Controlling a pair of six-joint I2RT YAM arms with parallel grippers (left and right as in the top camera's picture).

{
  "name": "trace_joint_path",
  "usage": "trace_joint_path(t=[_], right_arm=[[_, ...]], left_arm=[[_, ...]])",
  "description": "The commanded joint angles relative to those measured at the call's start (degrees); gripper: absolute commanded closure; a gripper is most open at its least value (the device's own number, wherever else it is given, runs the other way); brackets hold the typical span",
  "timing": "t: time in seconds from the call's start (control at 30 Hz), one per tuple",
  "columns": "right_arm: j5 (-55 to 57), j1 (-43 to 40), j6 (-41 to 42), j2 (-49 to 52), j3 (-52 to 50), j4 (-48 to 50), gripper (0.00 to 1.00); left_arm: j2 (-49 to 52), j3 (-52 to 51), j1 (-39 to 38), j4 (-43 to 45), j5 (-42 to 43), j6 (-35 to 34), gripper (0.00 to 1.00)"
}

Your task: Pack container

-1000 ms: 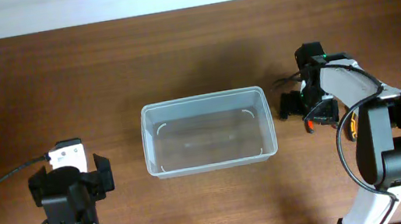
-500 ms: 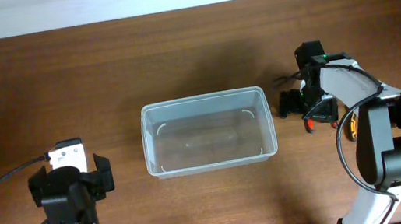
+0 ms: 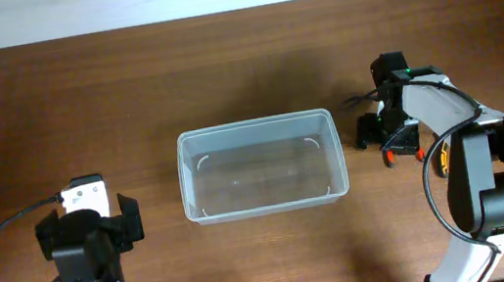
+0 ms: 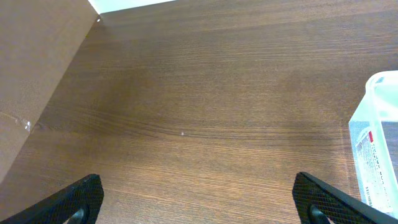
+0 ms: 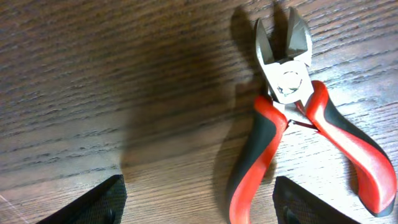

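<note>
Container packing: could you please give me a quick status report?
Left tool open, over table. Right tool open, over red-handled diagonal cutters, not gripped. Container empty, mid-table. Path from cutters to container clear.

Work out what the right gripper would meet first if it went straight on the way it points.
The right gripper would probably meet a handle of the red-and-black pliers, lying between its open fingers; depth is unclear.
</note>
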Motion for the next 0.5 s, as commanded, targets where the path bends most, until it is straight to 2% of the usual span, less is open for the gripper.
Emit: trace_joint_path(t=[0.0, 0.4, 0.47], right_arm=[[-0.1, 0.0, 0.5, 0.3, -0.5, -0.2, 0.24], [-0.1, 0.0, 0.5, 0.3, -1.6, 0.3, 0.26], [-0.1, 0.0, 0.5, 0.3, -1.6, 0.3, 0.28]], left_arm=[[0.0, 1.2, -0.2, -0.1, -0.4, 0.9, 0.01], [0.0, 1.2, -0.2, -0.1, -0.4, 0.9, 0.01], [0.0, 1.2, -0.2, -0.1, -0.4, 0.9, 0.01]])
